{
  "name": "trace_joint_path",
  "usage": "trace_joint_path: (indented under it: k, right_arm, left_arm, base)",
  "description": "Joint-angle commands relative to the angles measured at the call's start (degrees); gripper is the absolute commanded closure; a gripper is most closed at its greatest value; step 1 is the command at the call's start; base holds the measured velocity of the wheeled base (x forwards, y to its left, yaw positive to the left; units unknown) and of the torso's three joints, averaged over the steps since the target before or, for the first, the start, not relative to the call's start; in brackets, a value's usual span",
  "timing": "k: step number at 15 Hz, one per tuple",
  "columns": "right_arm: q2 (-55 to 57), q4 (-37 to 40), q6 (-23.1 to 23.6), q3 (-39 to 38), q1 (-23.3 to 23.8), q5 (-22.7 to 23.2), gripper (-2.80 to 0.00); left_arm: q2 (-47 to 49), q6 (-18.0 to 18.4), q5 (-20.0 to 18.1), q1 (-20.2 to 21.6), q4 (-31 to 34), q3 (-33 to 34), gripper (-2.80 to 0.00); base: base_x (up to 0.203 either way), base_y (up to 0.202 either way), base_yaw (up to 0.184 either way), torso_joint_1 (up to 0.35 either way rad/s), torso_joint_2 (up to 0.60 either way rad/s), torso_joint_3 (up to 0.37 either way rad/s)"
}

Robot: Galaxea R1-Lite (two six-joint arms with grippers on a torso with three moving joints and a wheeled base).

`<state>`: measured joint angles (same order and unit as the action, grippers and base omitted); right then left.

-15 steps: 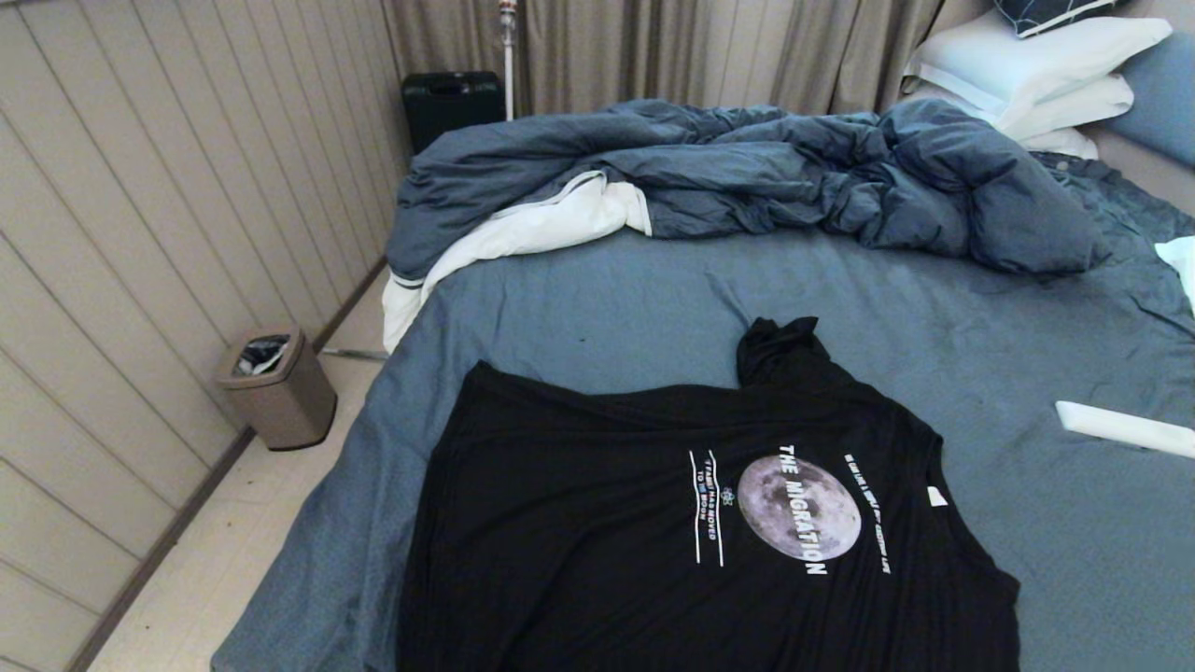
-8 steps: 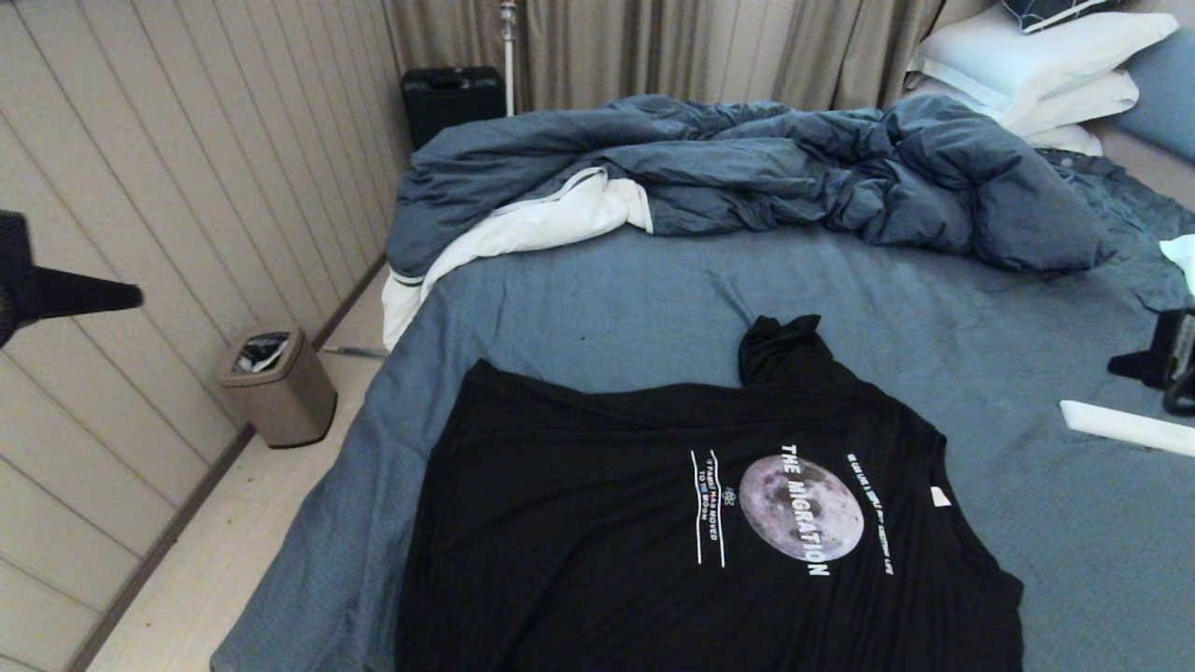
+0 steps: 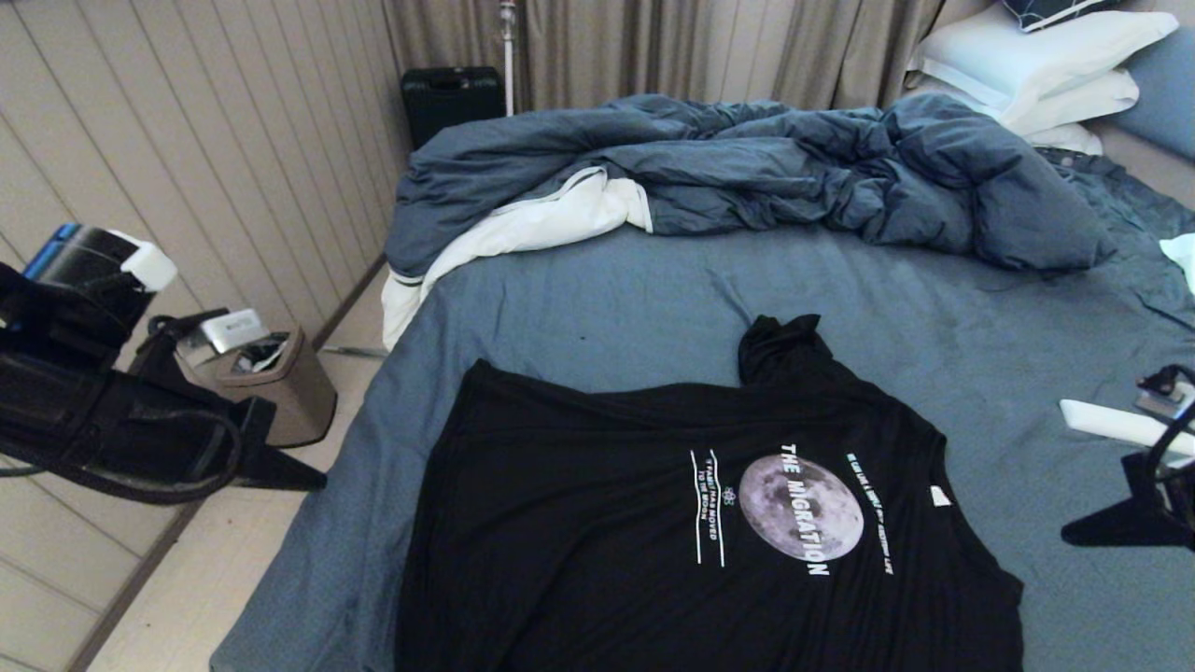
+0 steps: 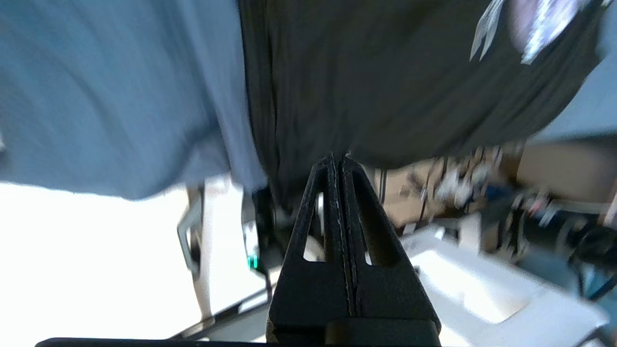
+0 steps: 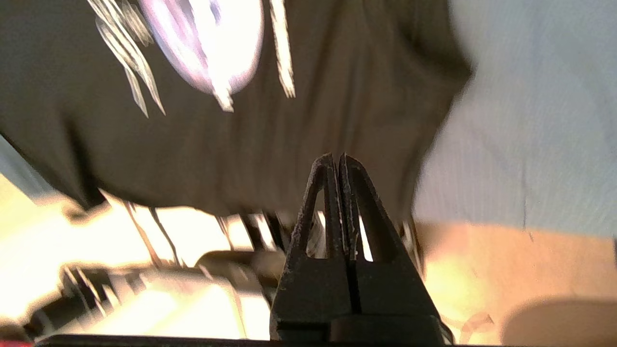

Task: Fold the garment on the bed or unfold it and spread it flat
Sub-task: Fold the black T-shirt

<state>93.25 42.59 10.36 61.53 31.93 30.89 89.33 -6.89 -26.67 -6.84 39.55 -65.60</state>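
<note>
While both arms have only just swung into the head view, neither carries anything yet. Left gripper [image 3: 313, 483]: fingers pressed together, empty, tip hanging over the floor just off the left edge of the bed [image 3: 597, 299], pointed toward the T-shirt's near left side. In its wrist view the closed tip [image 4: 337, 161] sits in front of the shirt's dark hem where it drapes at the mattress edge; no contact visible. Right gripper [image 3: 1074, 539]: likewise clenched on nothing, entering low from the right margin, above bare slate-blue sheet and near the shirt's right shoulder. Its wrist view shows the shut tip [image 5: 336, 161] before black cloth, with the moon print beyond.

Change noted: a second ago no arm was in frame; half a second ago only their ends showed at the margins, higher up. Both have come down and inward, roughly symmetric, flanking the shirt.

Black T-shirt [image 3: 597, 523]: lies on the near part of the bed, print up, mostly flat, one sleeve bunched upward at the far edge, white neck tag to the right. It has not shifted.

Beyond: rumpled dark-blue duvet [image 3: 747, 177], white pillows [image 3: 1027, 65], waste bin [image 3: 280, 392] on the floor.

Judgement: approach phase; fingers must open before any pinch on the fabric.
</note>
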Motion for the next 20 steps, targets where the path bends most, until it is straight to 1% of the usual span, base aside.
trace_joint_path:
  k: [1,3,5,9,12,15,16,18,19,20]
  right_arm:
    - [-0.77,0.30,3.07,-4.98,0.84,0.19,0.00]
    - [-1.60,-1.39,4.44,-10.13,0.72,0.10,0.00]
    - [-2.11,-6.90,4.91,-16.37,0.28,0.13,0.00]
    - [-1.87,-21.86,5.23,-27.00,0.44,0.05,0.00]
    - [-1.01,-31.08,5.28,-34.19,1.02,-0.60,0.00]
    - [2.03,-44.78,5.30,-40.96,2.38,-0.94,0.00]
    - [2.73,-47.14,5.36,-42.08,3.22,-1.07,0.00]
    - [2.30,-47.17,5.67,-42.34,4.45,-1.10,0.00]
    - [2.29,-47.16,6.14,-42.77,4.77,-1.14,-2.80]
    - [2.55,-47.25,6.16,-42.96,4.99,-1.18,-2.80]
  left_arm:
    - [-0.75,-0.03,-0.18,-2.10,-1.63,5.57,0.00]
    - [-0.93,-0.30,-0.18,-3.53,-6.20,10.04,0.00]
    - [-0.46,-0.41,-0.22,-3.69,-10.71,13.59,0.00]
    - [1.36,-0.58,-0.07,-3.70,-18.58,19.51,0.00]
    - [1.92,-1.45,-0.13,-3.71,-22.56,22.33,0.00]
    - [3.36,-4.26,0.11,-3.71,-28.59,24.97,0.00]
    - [3.47,-4.36,0.13,-3.79,-29.95,25.79,0.00]
    - [3.30,-4.75,0.13,-4.09,-30.24,26.14,0.00]
    - [3.30,-5.13,0.12,-4.54,-30.24,26.16,0.00]
    - [3.18,-5.88,0.09,-5.13,-30.24,26.29,-2.80]
  base:
    - [0.000,0.000,0.000,0.000,0.00,0.000]
    - [0.000,0.000,0.000,0.000,0.00,0.000]
    - [0.000,0.000,0.000,0.000,0.00,0.000]
    - [0.000,0.000,0.000,0.000,0.00,0.000]
    - [0.000,0.000,0.000,0.000,0.00,0.000]
    - [0.000,0.000,0.000,0.000,0.00,0.000]
    - [0.000,0.000,0.000,0.000,0.00,0.000]
    - [0.000,0.000,0.000,0.000,0.00,0.000]
    - [0.000,0.000,0.000,0.000,0.00,0.000]
    - [0.000,0.000,0.000,0.000,0.00,0.000]
